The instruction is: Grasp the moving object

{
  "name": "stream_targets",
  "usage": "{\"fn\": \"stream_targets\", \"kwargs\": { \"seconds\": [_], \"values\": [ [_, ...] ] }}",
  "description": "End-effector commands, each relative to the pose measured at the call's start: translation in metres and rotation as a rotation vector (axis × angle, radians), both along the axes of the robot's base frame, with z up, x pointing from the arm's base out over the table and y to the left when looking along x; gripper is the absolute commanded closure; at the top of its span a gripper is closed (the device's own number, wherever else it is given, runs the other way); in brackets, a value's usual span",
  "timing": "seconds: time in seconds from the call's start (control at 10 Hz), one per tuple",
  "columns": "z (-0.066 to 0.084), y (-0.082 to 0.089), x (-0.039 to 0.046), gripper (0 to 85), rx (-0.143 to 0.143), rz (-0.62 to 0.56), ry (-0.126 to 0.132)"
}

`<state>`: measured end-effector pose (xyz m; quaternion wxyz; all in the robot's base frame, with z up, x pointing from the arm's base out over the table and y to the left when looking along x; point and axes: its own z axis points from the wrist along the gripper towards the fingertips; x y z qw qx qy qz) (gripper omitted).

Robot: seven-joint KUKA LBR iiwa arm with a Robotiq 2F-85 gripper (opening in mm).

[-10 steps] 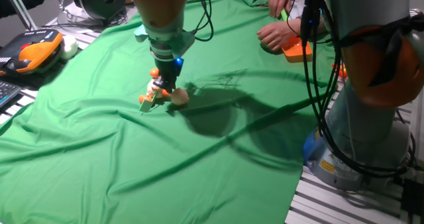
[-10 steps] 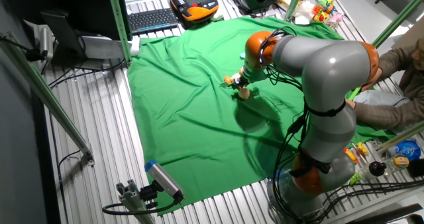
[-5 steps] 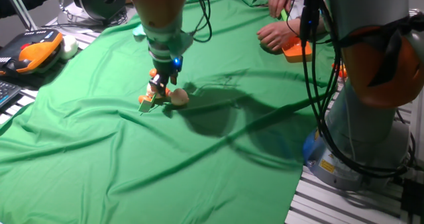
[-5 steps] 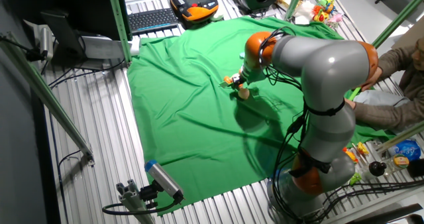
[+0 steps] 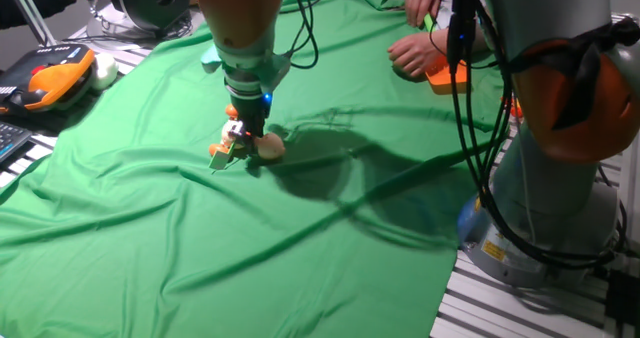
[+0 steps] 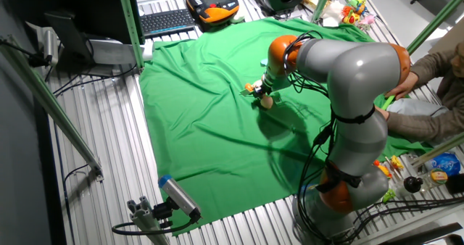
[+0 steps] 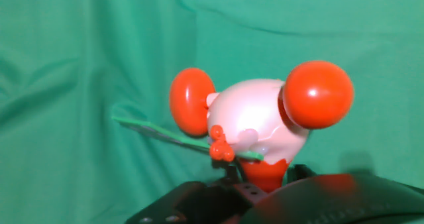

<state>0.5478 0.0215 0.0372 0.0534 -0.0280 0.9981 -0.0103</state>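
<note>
gripper (image 5: 243, 130) hangs right over the duck toy (image 5: 245, 144) near the middle of the green cloth (image 5: 180, 248), its tip touching or nearly touching the toy's top; whether its jaws are spread or pinching cannot be told. left of it in one fixed view lies an orange pendant (image 5: 52, 82). in the hand view the duck toy (image 7: 255, 121) fills the centre, cream head between two orange discs, a thin green stick (image 7: 159, 129) across it. at far right a person's hand (image 5: 412, 53) rests beside an orange tray (image 5: 447, 76).

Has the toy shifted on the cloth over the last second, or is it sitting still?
No. In the fixed view the toy sits at the same spot beside the same fold of the green cloth, under the gripper.
</note>
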Motion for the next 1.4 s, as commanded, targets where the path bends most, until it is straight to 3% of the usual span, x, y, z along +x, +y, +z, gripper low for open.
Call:
{"fn": "stream_targets", "kwargs": {
  "seconds": [0.0, 0.1, 0.2, 0.5, 0.7, 1.1, 1.3],
  "values": [
    [0.002, 0.000, 0.0003, 85.0, 0.002, 0.005, 0.010],
    [0.013, 0.000, 0.0005, 85.0, 0.027, 0.005, 0.047],
    [0.025, -0.001, -0.0008, 85.0, 0.034, 0.002, 0.066],
    [0.075, -0.008, -0.0096, 85.0, 0.029, 0.010, 0.122],
    [0.100, -0.012, -0.0146, 85.0, 0.039, 0.013, 0.149],
    [0.120, -0.026, -0.0216, 85.0, 0.075, 0.046, 0.169],
    [0.125, -0.027, -0.0236, 85.0, 0.072, 0.046, 0.172]
  ]
}}
